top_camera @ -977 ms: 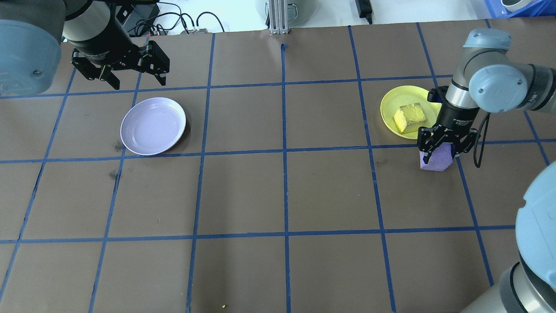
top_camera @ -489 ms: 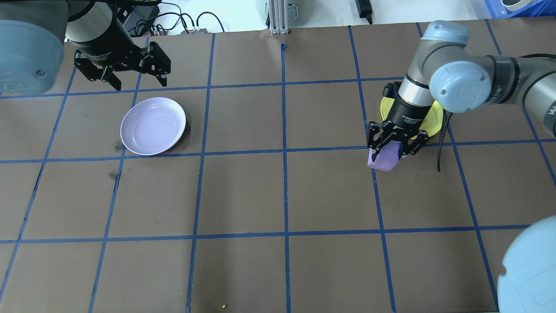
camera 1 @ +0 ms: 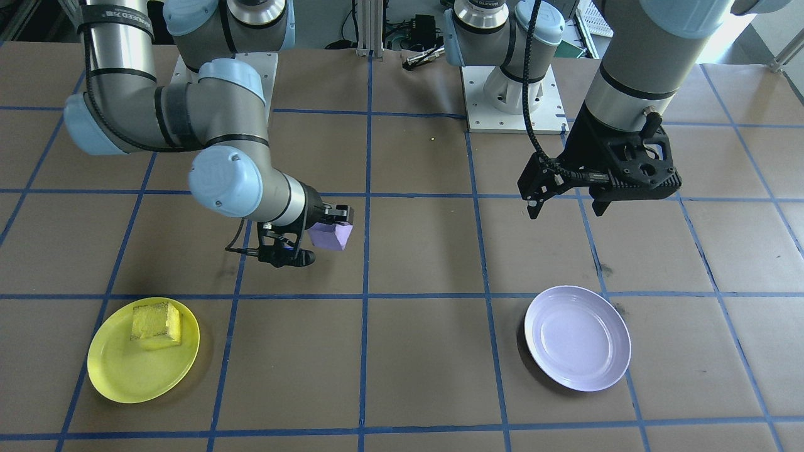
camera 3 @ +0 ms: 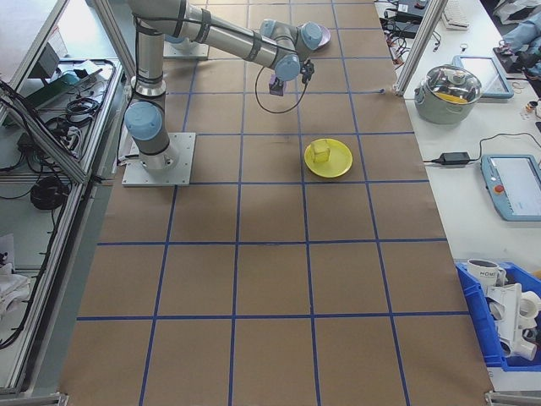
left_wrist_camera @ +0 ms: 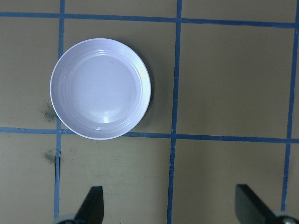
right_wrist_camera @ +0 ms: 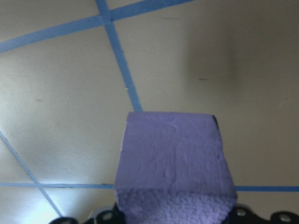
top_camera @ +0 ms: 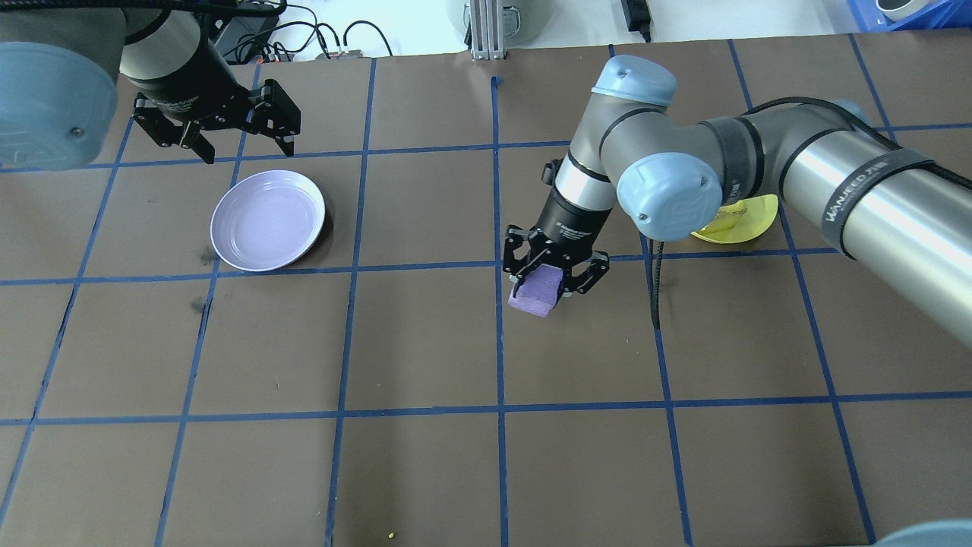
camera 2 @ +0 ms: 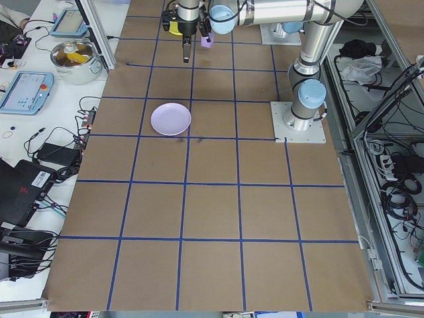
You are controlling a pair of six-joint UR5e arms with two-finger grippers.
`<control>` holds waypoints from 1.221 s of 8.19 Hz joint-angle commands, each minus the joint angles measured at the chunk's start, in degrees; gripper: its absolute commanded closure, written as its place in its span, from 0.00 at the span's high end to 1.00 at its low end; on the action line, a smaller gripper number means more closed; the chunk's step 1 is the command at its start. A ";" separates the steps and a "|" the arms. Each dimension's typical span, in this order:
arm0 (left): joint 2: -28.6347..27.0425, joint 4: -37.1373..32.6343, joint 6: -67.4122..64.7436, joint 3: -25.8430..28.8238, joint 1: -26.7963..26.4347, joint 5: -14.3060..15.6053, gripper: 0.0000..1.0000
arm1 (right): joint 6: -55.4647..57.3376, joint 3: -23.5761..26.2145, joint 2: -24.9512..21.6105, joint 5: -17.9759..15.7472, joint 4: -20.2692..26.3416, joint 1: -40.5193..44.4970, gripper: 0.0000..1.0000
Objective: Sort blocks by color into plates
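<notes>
My right gripper is shut on the light purple block, held above the table near its middle; the block fills the right wrist view. The yellow block lies in the yellow plate, which the right arm partly hides in the overhead view. The lavender plate sits empty on the robot's left side. Just beyond that plate my left gripper hovers open with nothing between its fingers.
Blue tape lines grid the brown table. The arm bases stand at the robot's edge. Cables and an aluminium post line the far edge. A pot and tablets sit on a side bench.
The right arm has carried the purple block leftward, from beside the yellow plate to the table's middle. The left gripper has hardly moved.
</notes>
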 commanded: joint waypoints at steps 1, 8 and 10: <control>0.09 0.05 -0.04 -0.13 0.00 -0.02 1.00 | 10.05 -0.48 1.68 8.66 -8.70 6.26 0.36; 0.09 -0.04 0.39 -0.13 0.53 -0.11 1.00 | 10.25 -0.48 3.36 8.26 -10.22 7.42 0.79; 0.00 0.05 0.66 -0.13 0.01 -0.19 1.00 | 10.25 -0.48 3.54 8.26 -10.39 7.42 0.80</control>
